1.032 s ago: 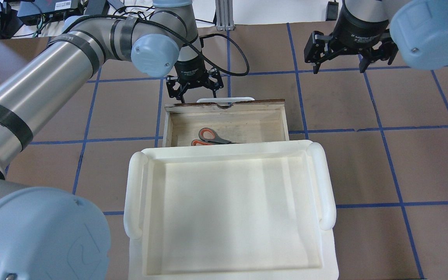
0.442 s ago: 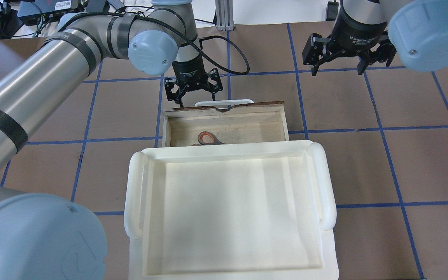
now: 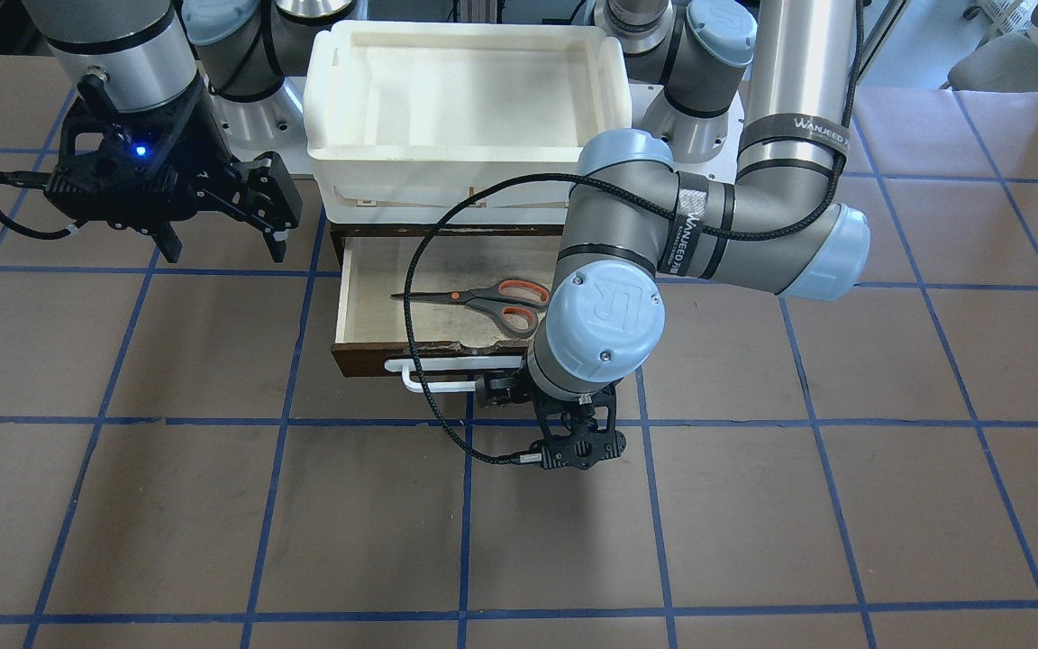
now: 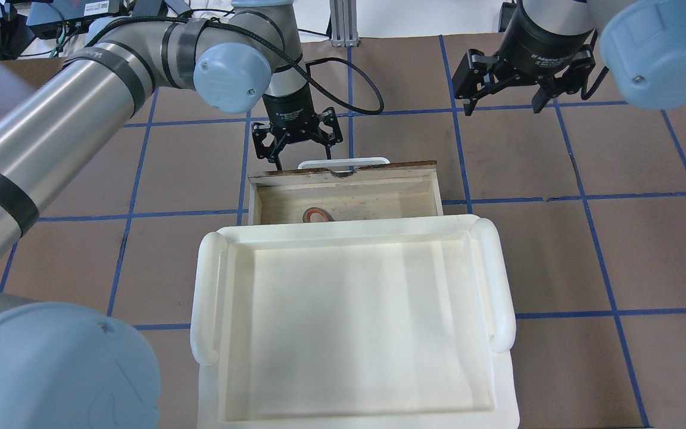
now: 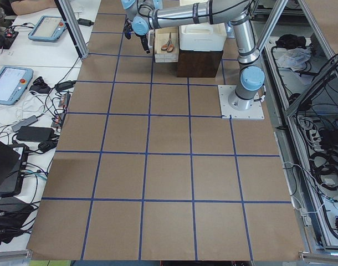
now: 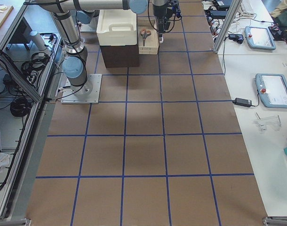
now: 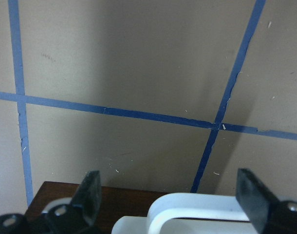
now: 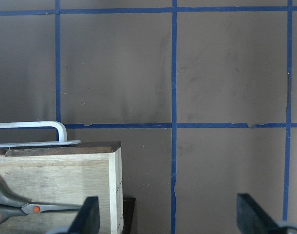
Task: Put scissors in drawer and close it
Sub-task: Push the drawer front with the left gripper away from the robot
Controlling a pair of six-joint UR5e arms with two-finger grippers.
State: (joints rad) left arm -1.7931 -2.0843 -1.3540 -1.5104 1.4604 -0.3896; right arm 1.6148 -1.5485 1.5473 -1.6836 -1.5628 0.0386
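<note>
The drawer (image 4: 343, 179) stands partly open under the white tray, and its pale inside also shows in the front view (image 3: 366, 306). The scissors (image 3: 492, 296) lie flat inside it. From overhead only one orange-red loop of the scissors (image 4: 316, 214) shows. My left gripper (image 4: 300, 155) is open and empty, pointing down against the drawer's front by the white bar handle (image 4: 343, 161). In the left wrist view the handle (image 7: 197, 207) sits between the open fingers (image 7: 90, 187). My right gripper (image 4: 502, 102) is open and empty, above the table beside the drawer, and also shows in the front view (image 3: 223, 243).
The white plastic tray (image 4: 206, 298) sits on the dark cabinet above the drawer and hides the drawer's rear part from overhead. The left arm's black cable (image 3: 415, 361) loops over the drawer's front. Brown table with blue tape lines (image 4: 581, 196) lies all around.
The drawer has slid further in under the tray, so less of the scissors shows. My left gripper has moved with the drawer front. My right gripper has drifted slightly left.
</note>
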